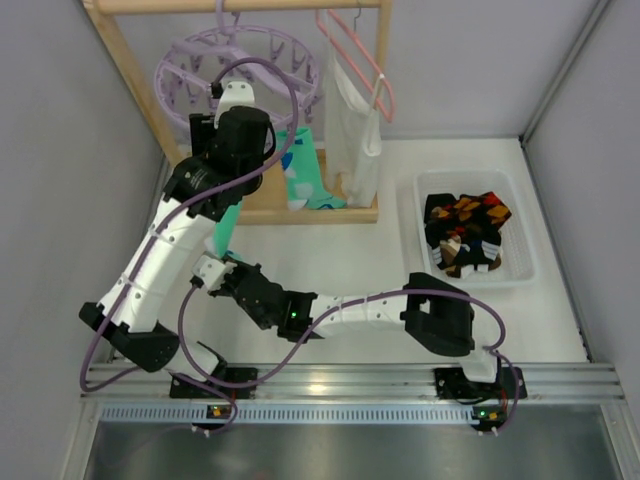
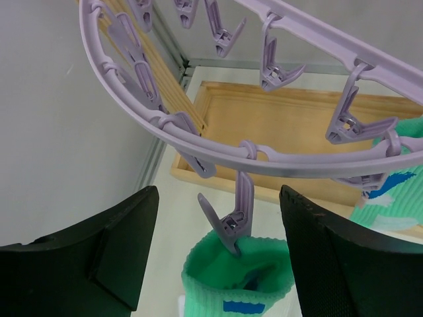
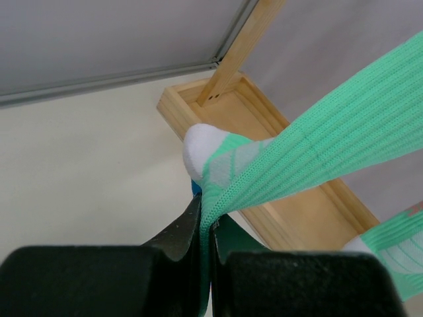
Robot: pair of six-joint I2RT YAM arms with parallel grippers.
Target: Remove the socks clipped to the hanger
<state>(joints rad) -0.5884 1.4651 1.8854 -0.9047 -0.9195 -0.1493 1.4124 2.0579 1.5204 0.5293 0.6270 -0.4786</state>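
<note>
Just under the hanger ring, the left end effector gapes wide astride a clip biting a mint sock. Further below the hanger, the right end effector pinches that sock taut.

hanger — lavender plastic, clips the same.
mint sock — mint green rib knit, white toe, blue marks.
binned socks — black with orange diamonds; brown-and-cream stripes.
garment, white.
wire hanger, pink.
rack, pale wood.

The left arm stretches upward, left gripper spread wide; the right gripper, seemingly reaching leftward, pinches a mint sock.
</note>
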